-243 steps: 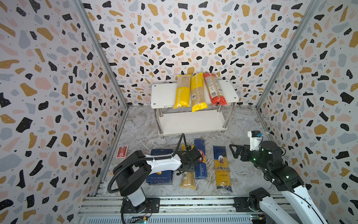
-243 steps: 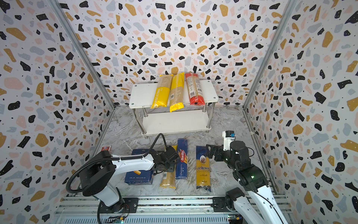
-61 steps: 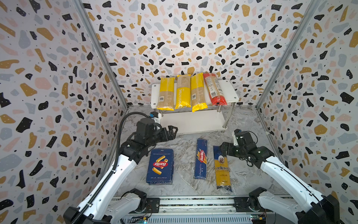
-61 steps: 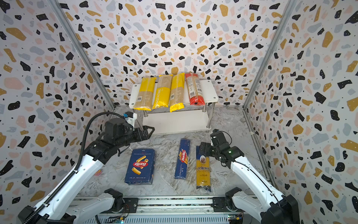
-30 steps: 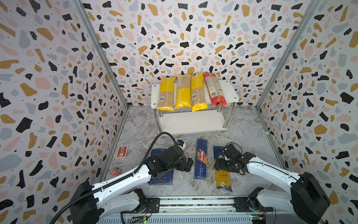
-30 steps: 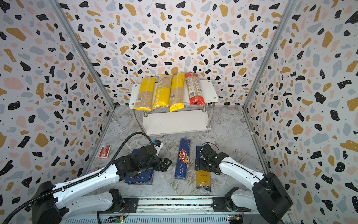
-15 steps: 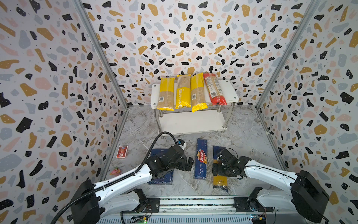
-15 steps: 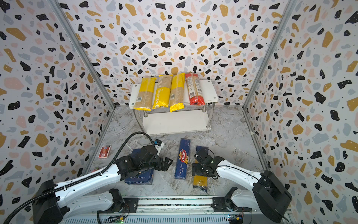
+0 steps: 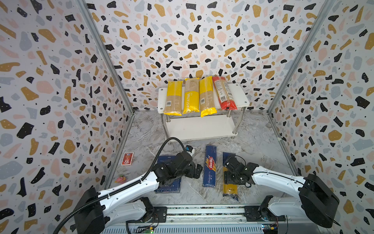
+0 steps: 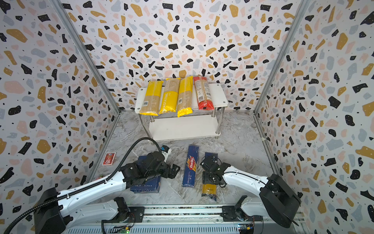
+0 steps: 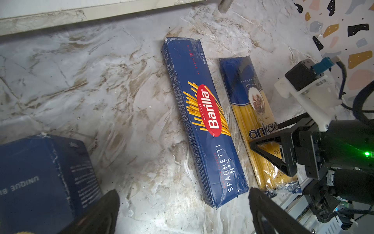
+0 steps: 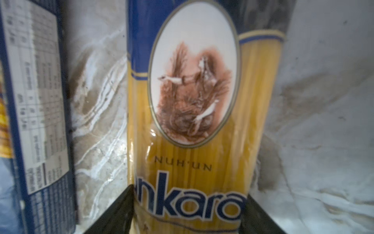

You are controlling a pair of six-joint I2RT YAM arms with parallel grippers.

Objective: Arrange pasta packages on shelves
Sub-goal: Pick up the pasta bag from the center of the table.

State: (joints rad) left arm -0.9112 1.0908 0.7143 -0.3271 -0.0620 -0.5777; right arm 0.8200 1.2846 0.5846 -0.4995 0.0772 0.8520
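The right claw [image 12: 189, 192] was closing its fingers around the ankara bag [image 12: 188, 158]; the left claw [image 11: 183, 192] gaped wide, the narrow Barilla box [image 11: 202, 121] just ahead.

Shelves [image 9: 202, 127]: white boards, smooth, satin-matt; lower board's edge scuffed and rough in the left wrist view.
Legs [image 9: 238, 121]: polished chrome metal, mirror-bright.
Yellow spaghetti bags [image 9: 191, 97]: plastic film, glossy, part clear.
Red-orange bag [image 9: 223, 93]: glossy plastic film with a white printed label.
Ankara bag [image 12: 192, 141]: clear shiny film, crinkled at the sealed end.
Narrow Barilla box [image 11: 204, 121]: printed cardboard, semi-gloss, creased, corners frayed.
Wide Barilla box [image 11: 40, 172]: cardboard, edges worn white.
Floor [image 11: 101, 81]: marble-print sheet, low sheen, scratched.
Walls [image 9: 182, 40]: matt terrazzo print.
Corner posts [image 9: 107, 60]: brushed grey metal.
Arm casings [image 9: 125, 188]: smooth white plastic.
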